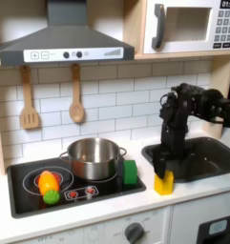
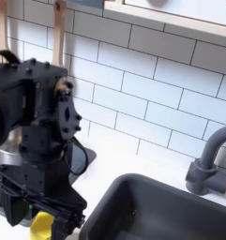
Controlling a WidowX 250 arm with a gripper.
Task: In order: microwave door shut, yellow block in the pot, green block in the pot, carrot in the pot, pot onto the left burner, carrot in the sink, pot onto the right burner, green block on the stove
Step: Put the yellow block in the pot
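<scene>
The microwave door (image 1: 188, 27) at the top right of the first exterior view stands shut, its black bar handle on its left side. The steel pot (image 1: 93, 157) sits on the stove (image 1: 26, 195), over the burner on the first exterior view's right. The carrot (image 1: 50, 184) lies on the other burner, and the green block (image 1: 130, 172) stands at the stove's right edge. The yellow block (image 1: 163, 183) (image 2: 41, 225) rests on the counter between stove and sink (image 1: 207, 157). My gripper (image 1: 163, 172) (image 2: 41, 217) hangs right over it, open, with a finger on each side.
Two wooden utensils (image 1: 76, 95) hang on the tiled wall under the range hood (image 1: 64, 38). The black faucet (image 2: 210, 161) rises at the sink's (image 2: 161, 211) far side. The white counter's front edge runs close below the yellow block.
</scene>
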